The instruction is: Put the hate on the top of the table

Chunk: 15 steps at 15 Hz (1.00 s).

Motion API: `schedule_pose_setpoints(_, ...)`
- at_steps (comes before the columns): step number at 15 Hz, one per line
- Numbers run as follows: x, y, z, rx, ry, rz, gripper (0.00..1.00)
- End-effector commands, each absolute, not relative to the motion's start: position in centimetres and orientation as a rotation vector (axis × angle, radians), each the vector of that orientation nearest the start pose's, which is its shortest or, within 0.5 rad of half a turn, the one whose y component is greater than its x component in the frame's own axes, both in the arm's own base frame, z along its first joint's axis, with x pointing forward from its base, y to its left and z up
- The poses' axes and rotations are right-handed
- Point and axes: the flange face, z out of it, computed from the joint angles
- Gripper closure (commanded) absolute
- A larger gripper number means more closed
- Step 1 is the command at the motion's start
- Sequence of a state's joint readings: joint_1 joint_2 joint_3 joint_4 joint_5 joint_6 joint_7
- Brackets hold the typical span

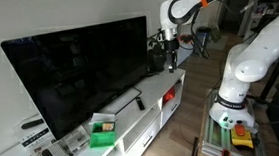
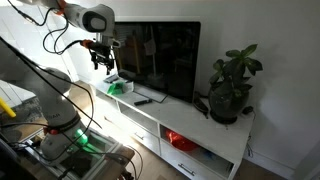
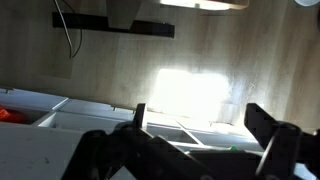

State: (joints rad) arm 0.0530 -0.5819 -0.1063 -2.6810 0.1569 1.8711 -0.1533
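Black Robotiq gripper [image 2: 102, 62] hangs high near middle of front of long glossy white TV cabinet [image 2: 190, 115], jaws wide apart, empty. Small soft red hat [image 2: 180, 141] lies in cabinet's open lower compartment. Risk: fingers strike compartment edge on reach-in; shallow pinch lets soft hat slip.

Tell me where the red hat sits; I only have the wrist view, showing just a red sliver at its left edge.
Observer: The hat lies in an open compartment of the white table, below its top, toward the potted plant.
Operator: Where's my claw relative to that?
Observer: The claw hangs higher, near the middle of the table's front, in front of the TV.
Operator: Anything on top to avoid?
Observer: A green box stands in front of the TV.
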Motion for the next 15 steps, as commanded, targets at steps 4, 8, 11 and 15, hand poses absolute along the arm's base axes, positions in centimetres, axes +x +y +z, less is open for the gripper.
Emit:
schedule_pose_setpoints(4, 40.1, -7.6, 36.0, -2.894, 0.211, 0.375, 0.00)
schedule_pose_setpoints(8, 44.2, -13.8, 32.0, -2.876, 0.298, 0.400, 0.00)
schedule_pose_setpoints(11, 46.8, -18.9, 28.3, -2.870, 0.325, 0.423, 0.00)
schedule_pose_setpoints(15, 46.4, -20.8, 27.1, -2.875, 0.351, 0.441, 0.00)
